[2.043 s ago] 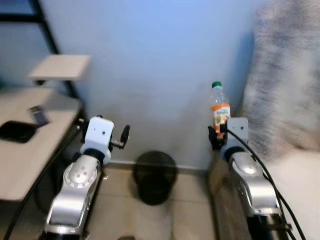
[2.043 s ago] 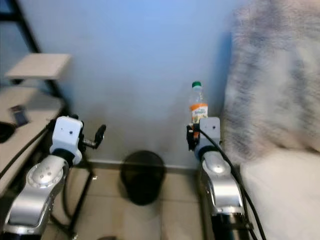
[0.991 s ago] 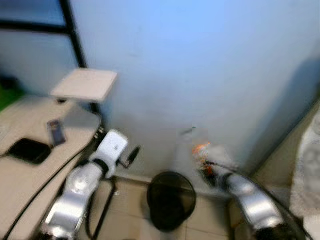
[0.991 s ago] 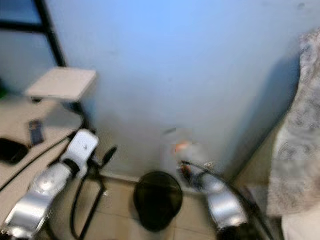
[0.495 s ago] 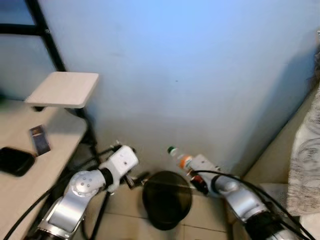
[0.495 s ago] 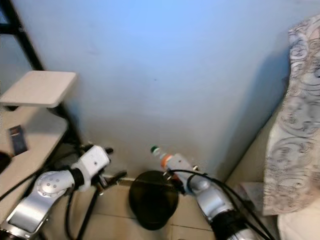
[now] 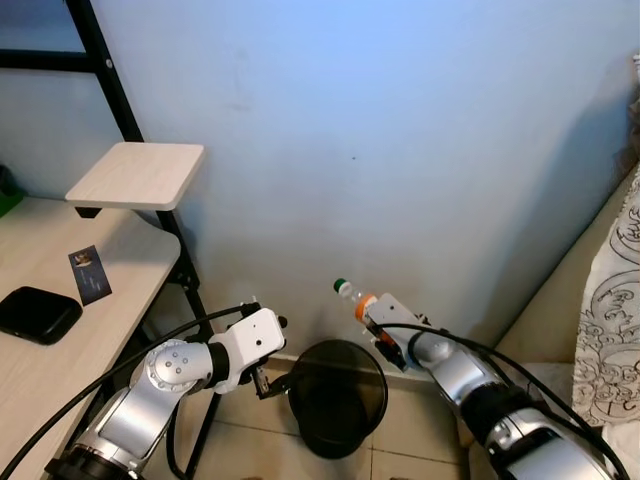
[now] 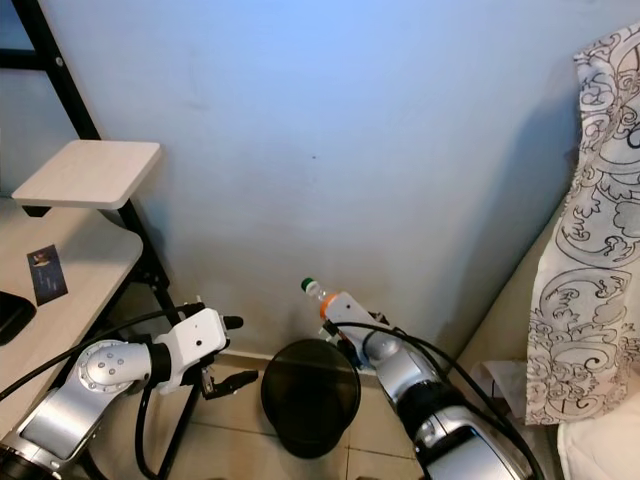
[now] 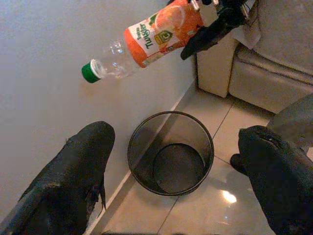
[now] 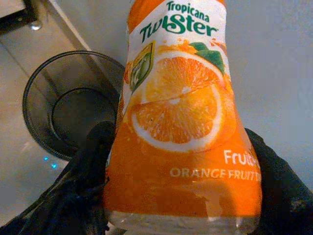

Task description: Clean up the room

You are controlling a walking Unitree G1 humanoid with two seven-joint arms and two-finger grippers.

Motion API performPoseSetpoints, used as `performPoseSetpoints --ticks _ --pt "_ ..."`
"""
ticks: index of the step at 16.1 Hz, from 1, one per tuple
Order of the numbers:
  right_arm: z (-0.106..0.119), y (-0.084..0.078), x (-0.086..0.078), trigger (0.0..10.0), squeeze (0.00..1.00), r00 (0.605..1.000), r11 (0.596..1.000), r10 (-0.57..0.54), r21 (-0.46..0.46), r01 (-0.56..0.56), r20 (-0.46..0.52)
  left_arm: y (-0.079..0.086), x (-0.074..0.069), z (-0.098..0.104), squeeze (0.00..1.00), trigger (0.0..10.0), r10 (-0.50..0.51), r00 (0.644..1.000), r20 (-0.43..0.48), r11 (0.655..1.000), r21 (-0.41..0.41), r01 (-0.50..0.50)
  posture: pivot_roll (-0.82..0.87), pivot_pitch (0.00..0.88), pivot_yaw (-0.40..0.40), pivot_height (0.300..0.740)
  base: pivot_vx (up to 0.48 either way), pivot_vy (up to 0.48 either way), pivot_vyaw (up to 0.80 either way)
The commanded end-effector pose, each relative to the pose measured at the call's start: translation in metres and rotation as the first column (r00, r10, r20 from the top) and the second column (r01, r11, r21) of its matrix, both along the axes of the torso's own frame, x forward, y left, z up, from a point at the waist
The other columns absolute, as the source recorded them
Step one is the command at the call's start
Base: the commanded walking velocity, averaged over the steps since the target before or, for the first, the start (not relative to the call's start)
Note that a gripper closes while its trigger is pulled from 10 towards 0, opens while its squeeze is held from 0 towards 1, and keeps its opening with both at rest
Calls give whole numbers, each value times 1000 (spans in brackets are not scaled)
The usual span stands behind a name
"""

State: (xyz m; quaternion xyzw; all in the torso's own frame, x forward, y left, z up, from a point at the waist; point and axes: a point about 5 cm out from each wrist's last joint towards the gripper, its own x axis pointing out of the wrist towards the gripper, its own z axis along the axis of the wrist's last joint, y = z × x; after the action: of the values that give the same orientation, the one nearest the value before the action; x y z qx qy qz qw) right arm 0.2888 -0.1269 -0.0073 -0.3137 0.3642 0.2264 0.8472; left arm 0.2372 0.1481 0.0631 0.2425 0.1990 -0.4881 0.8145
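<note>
The right hand (image 7: 385,345) pinches the orange juice bottle (image 9: 146,39), tilted just above the far rim of the black bin (image 7: 337,395). Released here, I think it could hit the rim or the wall (image 7: 400,150) and fall outside. The left hand (image 7: 268,378), its fingers spread, hangs beside the bin; little room remains between wall, counter (image 7: 60,350) and sofa (image 9: 274,58).

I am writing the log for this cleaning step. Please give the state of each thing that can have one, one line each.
Bottle: capped, tilted, held above the bin.
Bin: upright, nothing visible inside.
Right end effector: shut on the bottle.
Left end effector: open, beside the bin.
Phone: lying flat on the desk.
</note>
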Motion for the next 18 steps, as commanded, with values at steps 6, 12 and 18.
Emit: performPoseSetpoints --ticks 6,12,18 --pt "2 3 7 10000 1000 1000 1000 15 16 -15 16 0 4 2 0 10000 -12 1000 9 1000 0 12 3 0 13 740 0 0 0" --pt "-2 10 3 10000 1000 1000 995 5 101 -3 -20 -1 5 2 0 10000 -12 1000 5 1000 -2 12 8 0 17 740 0 0 0" --pt "41 -27 8 10000 1000 908 846 -363 483 226 210 1 5 17 0 10000 223 973 57 967 -138 -214 34 0 39 740 0 0 -108"
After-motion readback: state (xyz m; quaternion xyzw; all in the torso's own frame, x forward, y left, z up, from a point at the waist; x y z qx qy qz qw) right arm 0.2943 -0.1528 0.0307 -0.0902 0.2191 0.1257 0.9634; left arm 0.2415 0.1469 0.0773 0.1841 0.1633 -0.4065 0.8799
